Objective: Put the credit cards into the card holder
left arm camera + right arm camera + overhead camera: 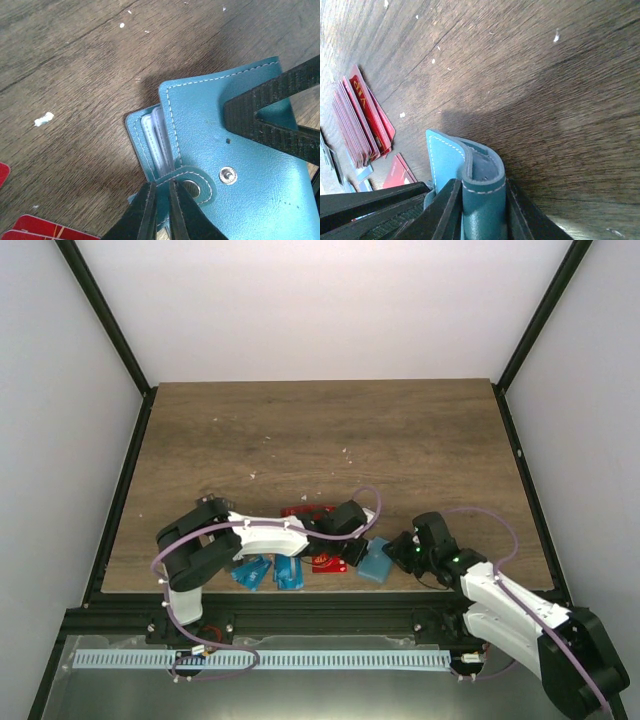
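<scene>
Brown wood makes up the counter [320, 430], and plain white walls [320, 300] stand around it. Little white specks [44, 119] lie on the wood.

The card holder [376, 562] sits near the front edge of the counter, between the two arms. It is dull blue-green with pale stitches along its edge. Its cover is lifted a bit, so it stands partly open. Thin clear pockets [157, 140] show inside. A small silver snap [228, 174] sits on the cover, next to a strap.

The left tool [162, 192] is closed tight. It pinches the card holder at the edge by the strap, just beside the snap.

The right tool [484, 187] grips the card holder too. One finger presses on each side of the folded cover, and the blue-green fold fills the gap between them.

Red cards [365, 125] lie on the counter to the left of the card holder in the top view. One bunch leans together like a fan, and one more red card lies flat nearer the holder. Blue cards [270, 572] lie even farther left of the card holder, close to the front edge. None of these cards touch the holder.
</scene>
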Motion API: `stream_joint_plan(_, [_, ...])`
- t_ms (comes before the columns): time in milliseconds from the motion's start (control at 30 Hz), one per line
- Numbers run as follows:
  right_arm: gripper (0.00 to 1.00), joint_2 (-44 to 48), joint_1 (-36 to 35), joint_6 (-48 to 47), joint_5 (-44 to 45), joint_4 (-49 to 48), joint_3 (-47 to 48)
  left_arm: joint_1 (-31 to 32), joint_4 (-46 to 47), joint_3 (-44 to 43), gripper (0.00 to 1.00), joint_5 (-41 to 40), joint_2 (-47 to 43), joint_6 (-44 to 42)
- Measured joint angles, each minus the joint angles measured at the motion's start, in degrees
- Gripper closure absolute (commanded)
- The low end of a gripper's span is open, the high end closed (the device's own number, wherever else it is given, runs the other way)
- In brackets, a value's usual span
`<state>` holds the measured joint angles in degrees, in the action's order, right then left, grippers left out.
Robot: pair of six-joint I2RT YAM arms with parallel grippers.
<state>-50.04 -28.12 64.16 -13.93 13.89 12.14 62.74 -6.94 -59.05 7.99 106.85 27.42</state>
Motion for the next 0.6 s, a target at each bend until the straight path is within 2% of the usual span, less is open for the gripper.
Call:
stream_joint_plan(300, [0.86, -0.31, -0.22, -0.68, -0.13, -1.75, -0.07, -0.09, -3.56, -0.15, 0.8, 0.22, -2.27, -0.66])
stream_joint_plan(600, [0.87, -0.68, -0.22, -1.53, -0.22, -3.02, -0.07, 0.02, -9.18, -4.46, 0.74, -0.68, -3.13, -2.51])
